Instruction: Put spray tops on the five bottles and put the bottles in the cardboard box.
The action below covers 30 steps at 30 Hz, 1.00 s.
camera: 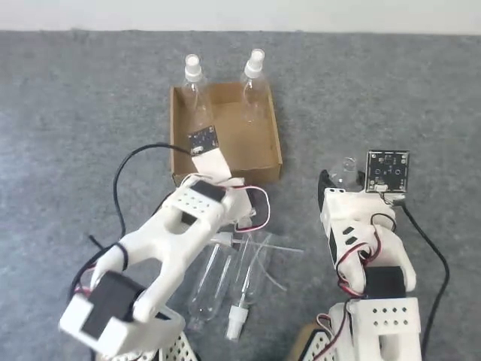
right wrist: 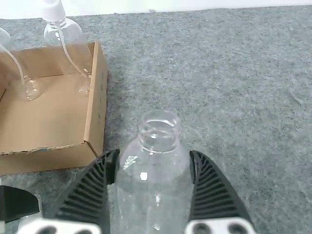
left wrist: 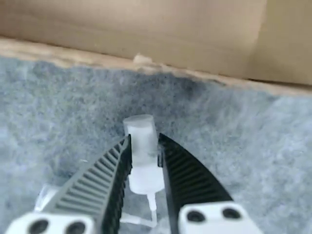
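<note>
Grey felt covers the table; the cardboard box sits upper centre. The left gripper, just below the box, pinches a spray top. The right gripper, at lower right, clasps an open-necked bottle.

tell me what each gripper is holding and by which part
Left gripper pinches a spray top across its middle. Right gripper grips a topless bottle around its shoulder, just under the neck.

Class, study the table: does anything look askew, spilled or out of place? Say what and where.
Nothing is spilled or broken. On the carpet, clear bottles lie on their sides beside a loose spray top; two capped bottles stand upright in the cardboard box.
</note>
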{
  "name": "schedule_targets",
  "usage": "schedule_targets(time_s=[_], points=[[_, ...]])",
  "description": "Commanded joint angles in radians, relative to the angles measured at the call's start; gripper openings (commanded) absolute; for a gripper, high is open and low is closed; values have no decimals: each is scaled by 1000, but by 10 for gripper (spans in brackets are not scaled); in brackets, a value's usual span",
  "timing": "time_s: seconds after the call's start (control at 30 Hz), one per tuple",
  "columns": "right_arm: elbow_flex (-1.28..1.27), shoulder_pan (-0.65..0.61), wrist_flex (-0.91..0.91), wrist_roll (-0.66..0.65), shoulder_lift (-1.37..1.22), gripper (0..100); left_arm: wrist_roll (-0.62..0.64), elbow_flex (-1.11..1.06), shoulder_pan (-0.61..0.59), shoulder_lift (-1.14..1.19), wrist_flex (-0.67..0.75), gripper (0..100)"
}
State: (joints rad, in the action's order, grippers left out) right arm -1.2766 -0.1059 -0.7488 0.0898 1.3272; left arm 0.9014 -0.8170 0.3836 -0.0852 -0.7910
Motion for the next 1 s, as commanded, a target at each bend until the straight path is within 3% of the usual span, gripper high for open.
schedule_targets(time_s=[0.0, 0.33, 0.53, 0.97], points=[[5, 10, 13, 3, 25, 6, 35, 113, -6, 68, -87, 75], [5, 12, 13, 3, 25, 6, 35, 136, -8, 97, -95, 82], [5, 8, 13, 2, 25, 6, 35, 147, -8, 97, -130, 164], [-15, 5, 22, -32, 35, 6, 29, 145, -3, 98, -130, 12]])
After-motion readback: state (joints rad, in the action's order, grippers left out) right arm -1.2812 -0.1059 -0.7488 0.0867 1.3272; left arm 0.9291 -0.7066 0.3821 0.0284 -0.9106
